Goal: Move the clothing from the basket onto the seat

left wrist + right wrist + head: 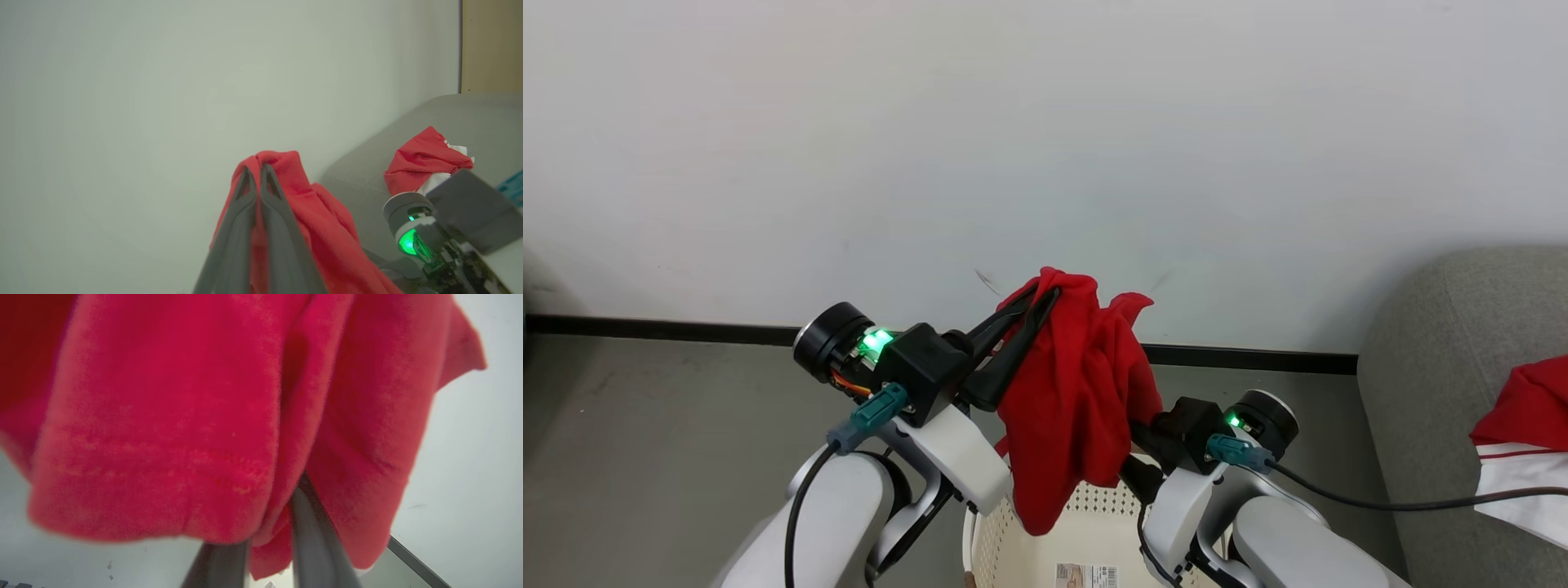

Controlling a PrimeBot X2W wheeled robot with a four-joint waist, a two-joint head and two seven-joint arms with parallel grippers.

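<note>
Carrying step: left claw (1045, 298) pinches garment (1078, 408) above basket (1094, 523); right claw (282, 522) buried in it, grip impossible to tell; next, swing right to seat (1429, 392).

Hanging red garment (1078, 408) conceals the fingertips of the right end effector (271, 522), grip state indeterminate, and part of the basket (1086, 531), itself cropped at the lower edge with its label (1086, 576) illegible; seat (1421, 367) and second garment (1523, 441) are cropped at right.
</note>
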